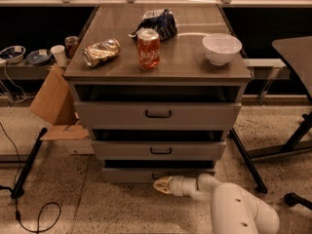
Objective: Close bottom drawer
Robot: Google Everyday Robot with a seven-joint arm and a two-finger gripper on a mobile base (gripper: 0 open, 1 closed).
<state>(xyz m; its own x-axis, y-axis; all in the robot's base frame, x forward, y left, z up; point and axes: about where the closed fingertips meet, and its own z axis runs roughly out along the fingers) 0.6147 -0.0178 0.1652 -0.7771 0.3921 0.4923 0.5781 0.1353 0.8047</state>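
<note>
The bottom drawer (pixel 127 174) is the narrowest grey front, lowest of three in the cabinet, close to the floor. A dark gap shows above its front panel. Its small dark handle is mostly hidden behind my gripper. My gripper (pixel 159 184), cream-tipped on a white arm (pixel 234 209), lies low and points left, right in front of the centre of that drawer front. The middle drawer (pixel 158 150) and the top drawer (pixel 157 115) sit above it, each with a dark bar handle.
On the cabinet top stand a red soda can (pixel 148 48), a crushed can (pixel 101 51), a dark chip bag (pixel 157 23) and a white bowl (pixel 222 48). A cardboard box (pixel 56 104) leans at the left. A table's dark legs (pixel 246 160) stand at the right.
</note>
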